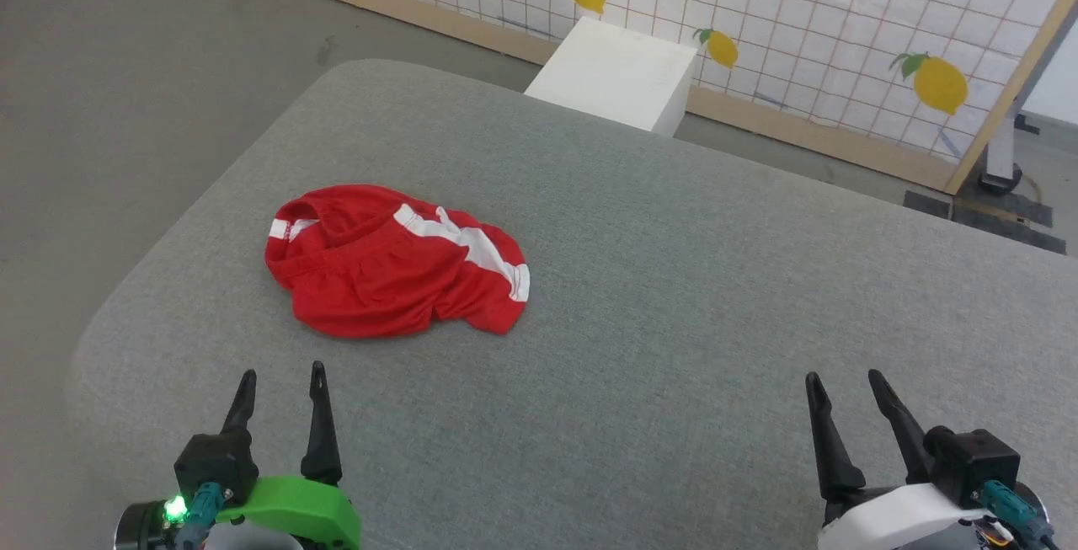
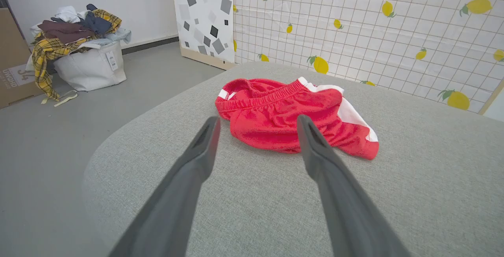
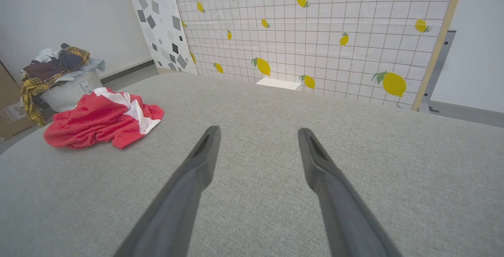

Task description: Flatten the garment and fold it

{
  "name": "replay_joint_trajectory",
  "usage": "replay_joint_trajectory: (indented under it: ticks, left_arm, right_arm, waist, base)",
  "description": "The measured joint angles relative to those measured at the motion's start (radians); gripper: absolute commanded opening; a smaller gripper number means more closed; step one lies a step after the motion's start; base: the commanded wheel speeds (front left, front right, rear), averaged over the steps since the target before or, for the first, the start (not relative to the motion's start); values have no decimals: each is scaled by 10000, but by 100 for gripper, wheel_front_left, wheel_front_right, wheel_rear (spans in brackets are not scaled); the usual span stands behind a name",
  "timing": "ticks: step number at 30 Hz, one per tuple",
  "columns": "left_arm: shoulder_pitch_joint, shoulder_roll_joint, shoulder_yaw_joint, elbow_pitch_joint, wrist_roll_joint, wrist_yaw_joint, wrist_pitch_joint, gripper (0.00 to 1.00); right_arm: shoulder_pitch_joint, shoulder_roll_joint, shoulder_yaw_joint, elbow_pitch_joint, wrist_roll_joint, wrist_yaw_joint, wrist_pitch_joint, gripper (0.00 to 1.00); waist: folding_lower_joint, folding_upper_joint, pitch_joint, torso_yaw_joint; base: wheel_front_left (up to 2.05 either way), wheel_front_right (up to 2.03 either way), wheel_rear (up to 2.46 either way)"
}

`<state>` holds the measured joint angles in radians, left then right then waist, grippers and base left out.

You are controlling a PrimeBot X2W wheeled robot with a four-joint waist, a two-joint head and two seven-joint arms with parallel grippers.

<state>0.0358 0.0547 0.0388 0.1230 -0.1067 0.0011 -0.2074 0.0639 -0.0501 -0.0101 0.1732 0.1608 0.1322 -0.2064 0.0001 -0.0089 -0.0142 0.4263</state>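
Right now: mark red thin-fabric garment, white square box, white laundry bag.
red thin-fabric garment (image 1: pixel 387 276): head view, red middle.
white square box (image 1: pixel 619 70): head view, top face.
white laundry bag (image 2: pixel 90 70): left wrist view, front.

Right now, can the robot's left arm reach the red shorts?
Probably yes. The open left gripper points toward the shorts, and nothing lies on the grey table between them. It isn't touching them yet, so it must move forward.
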Motion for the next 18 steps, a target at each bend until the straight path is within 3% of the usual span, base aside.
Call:
replay_joint_trajectory:
  ticks: [18]
  left_arm:
    - [108,0,44,238,-82,0,-416,100]
  right_arm:
    - [190,0,-128,311,144,-2,-408,100]
  waist:
    - [0,0,-80,742]
  base:
    - [0,0,0]
